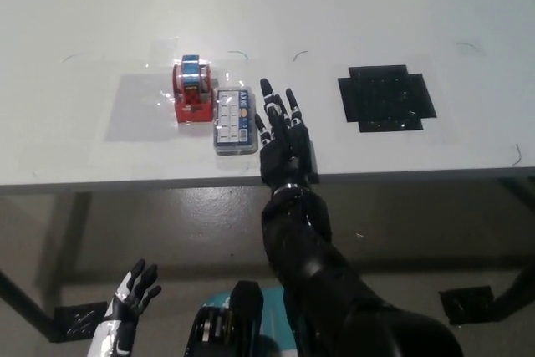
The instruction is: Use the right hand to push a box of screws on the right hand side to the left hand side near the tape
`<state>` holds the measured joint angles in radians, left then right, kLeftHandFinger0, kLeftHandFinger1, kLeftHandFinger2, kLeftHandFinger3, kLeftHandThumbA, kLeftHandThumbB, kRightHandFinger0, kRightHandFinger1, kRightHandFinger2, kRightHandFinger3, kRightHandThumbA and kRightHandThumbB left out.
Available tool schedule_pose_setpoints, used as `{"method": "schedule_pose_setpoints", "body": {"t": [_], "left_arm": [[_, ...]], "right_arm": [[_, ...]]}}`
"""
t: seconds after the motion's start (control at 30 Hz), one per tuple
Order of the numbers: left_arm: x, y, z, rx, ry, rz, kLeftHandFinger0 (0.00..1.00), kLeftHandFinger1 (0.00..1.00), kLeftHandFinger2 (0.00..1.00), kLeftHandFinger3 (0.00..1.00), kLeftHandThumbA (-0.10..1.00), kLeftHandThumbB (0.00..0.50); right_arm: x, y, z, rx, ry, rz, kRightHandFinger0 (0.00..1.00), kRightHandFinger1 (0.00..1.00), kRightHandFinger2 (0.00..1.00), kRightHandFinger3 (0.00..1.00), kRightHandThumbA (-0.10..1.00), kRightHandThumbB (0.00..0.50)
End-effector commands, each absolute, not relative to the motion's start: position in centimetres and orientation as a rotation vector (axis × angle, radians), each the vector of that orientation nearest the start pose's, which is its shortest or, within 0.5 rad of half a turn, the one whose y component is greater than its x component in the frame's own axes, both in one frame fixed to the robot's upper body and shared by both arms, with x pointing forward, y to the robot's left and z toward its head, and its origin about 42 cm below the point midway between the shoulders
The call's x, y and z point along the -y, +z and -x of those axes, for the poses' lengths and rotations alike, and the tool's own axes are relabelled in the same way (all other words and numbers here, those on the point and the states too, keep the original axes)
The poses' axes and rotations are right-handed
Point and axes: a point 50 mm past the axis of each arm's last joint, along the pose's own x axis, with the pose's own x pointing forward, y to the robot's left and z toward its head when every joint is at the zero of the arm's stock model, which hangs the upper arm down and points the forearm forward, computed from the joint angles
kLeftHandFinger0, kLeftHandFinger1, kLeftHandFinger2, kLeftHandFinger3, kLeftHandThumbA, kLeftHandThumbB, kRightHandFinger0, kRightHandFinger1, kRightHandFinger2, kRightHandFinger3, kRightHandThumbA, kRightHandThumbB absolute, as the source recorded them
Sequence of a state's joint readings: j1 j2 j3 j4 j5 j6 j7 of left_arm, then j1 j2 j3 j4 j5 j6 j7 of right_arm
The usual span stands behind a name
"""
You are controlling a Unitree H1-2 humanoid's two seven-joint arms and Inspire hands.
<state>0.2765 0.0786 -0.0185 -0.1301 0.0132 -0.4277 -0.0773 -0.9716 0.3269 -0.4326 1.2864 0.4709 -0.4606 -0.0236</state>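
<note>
We see the box of screws (234, 120) flat on the white tabletop (334, 14), touching the red tape dispenser (193, 89), right robot hand (282, 135) just beside it — fingers spread, holding nothing, left robot hand (134, 297) low, open, black mat (387, 98) well apart.

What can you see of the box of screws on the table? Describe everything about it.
The box of screws is a flat, clear plastic case with a grid of small compartments and a blue label strip along one side. It lies flat on the white table, lid closed, right beside the red tape dispenser. The black right hand is open at its right edge.
</note>
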Motion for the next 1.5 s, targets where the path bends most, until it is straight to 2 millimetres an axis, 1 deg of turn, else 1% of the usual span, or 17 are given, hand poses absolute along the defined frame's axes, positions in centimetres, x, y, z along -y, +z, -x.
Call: {"method": "schedule_pose_setpoints", "body": {"t": [0.0,0.07,0.17,0.33,0.4,0.47,0.57,0.6,0.7,0.8,0.83,0.87,0.97,1.03,1.17,1.27,1.47], "left_arm": [[-24.5,10.5,-18.8,0.326,-0.036,-0.121,1.0,1.0,1.0,1.0,0.93,0.057],[-24.7,10.3,-18.5,0.313,-0.037,-0.128,1.0,1.0,1.0,1.0,0.94,0.053],[-24.5,10.1,-18.5,0.304,-0.042,-0.102,1.0,1.0,1.0,1.0,0.93,0.076],[-24.4,10.0,-18.8,0.304,-0.056,-0.11,1.0,1.0,1.0,1.0,0.97,0.091],[-24.3,10.1,-18.9,0.293,-0.05,-0.12,1.0,1.0,1.0,1.0,0.98,0.082],[-24.5,10.2,-18.8,0.292,-0.042,-0.136,1.0,1.0,1.0,1.0,1.0,0.078],[-24.6,10.1,-19.2,0.299,-0.052,-0.145,1.0,1.0,1.0,1.0,1.0,0.071],[-24.6,10.1,-19.4,0.302,-0.052,-0.145,1.0,1.0,1.0,1.0,1.0,0.072],[-24.8,10.5,-20.3,0.314,-0.053,-0.148,1.0,1.0,1.0,1.0,1.0,0.082],[-25.1,10.8,-20.6,0.311,-0.05,-0.154,1.0,1.0,1.0,1.0,1.0,0.083],[-25.3,10.8,-20.8,0.312,-0.045,-0.159,1.0,1.0,1.0,1.0,1.0,0.087],[-25.4,11.0,-21.0,0.318,-0.048,-0.156,1.0,1.0,1.0,1.0,1.0,0.082],[-25.8,11.6,-22.0,0.339,-0.043,-0.135,1.0,1.0,1.0,1.0,0.99,0.101],[-26.0,11.9,-22.4,0.351,-0.048,-0.111,1.0,1.0,1.0,1.0,0.98,0.111],[-26.5,12.5,-23.1,0.368,-0.053,-0.132,1.0,1.0,1.0,1.0,1.0,0.097],[-26.8,13.1,-24.0,0.378,-0.037,-0.159,1.0,1.0,1.0,1.0,1.0,0.114],[-27.0,13.2,-24.3,0.369,-0.029,-0.153,1.0,1.0,1.0,1.0,1.0,0.126]], "right_arm": [[3.9,17.0,-48.6,0.122,-0.048,-0.427,1.0,1.0,1.0,1.0,1.0,0.281],[7.6,18.1,-49.0,0.244,-0.052,-0.301,1.0,1.0,1.0,1.0,1.0,0.272],[12.4,20.0,-48.8,0.378,-0.059,-0.216,1.0,1.0,1.0,1.0,1.0,0.207],[17.6,22.3,-46.8,0.491,-0.061,-0.192,1.0,1.0,1.0,1.0,1.0,0.236],[19.8,23.1,-45.1,0.526,-0.028,-0.179,1.0,1.0,1.0,1.0,1.0,0.275],[20.2,23.4,-44.0,0.535,-0.002,-0.177,1.0,1.0,1.0,1.0,1.0,0.272],[21.6,23.0,-40.7,0.571,0.027,-0.153,1.0,1.0,1.0,1.0,1.0,0.211],[21.8,22.7,-39.5,0.574,0.034,-0.153,1.0,1.0,1.0,1.0,1.0,0.213],[22.6,21.9,-35.7,0.605,0.064,-0.12,1.0,1.0,1.0,1.0,1.0,0.24],[23.2,20.6,-32.7,0.58,0.07,-0.078,1.0,1.0,1.0,1.0,1.0,0.302],[23.3,20.4,-32.2,0.571,0.076,-0.076,1.0,1.0,1.0,1.0,1.0,0.363],[23.5,19.8,-31.1,0.564,0.083,-0.06,1.0,1.0,1.0,1.0,1.0,0.313],[23.6,17.9,-28.4,0.515,0.112,-0.032,1.0,1.0,1.0,1.0,1.0,0.323],[23.3,16.2,-26.8,0.495,0.143,-0.033,1.0,1.0,1.0,1.0,1.0,0.291],[22.9,13.9,-24.4,0.423,0.161,-0.002,1.0,1.0,1.0,1.0,1.0,0.288],[22.4,11.7,-22.4,0.349,0.165,0.039,1.0,1.0,1.0,1.0,1.0,0.312],[21.5,8.5,-20.8,0.288,0.177,0.015,1.0,1.0,1.0,1.0,1.0,0.258]]}}
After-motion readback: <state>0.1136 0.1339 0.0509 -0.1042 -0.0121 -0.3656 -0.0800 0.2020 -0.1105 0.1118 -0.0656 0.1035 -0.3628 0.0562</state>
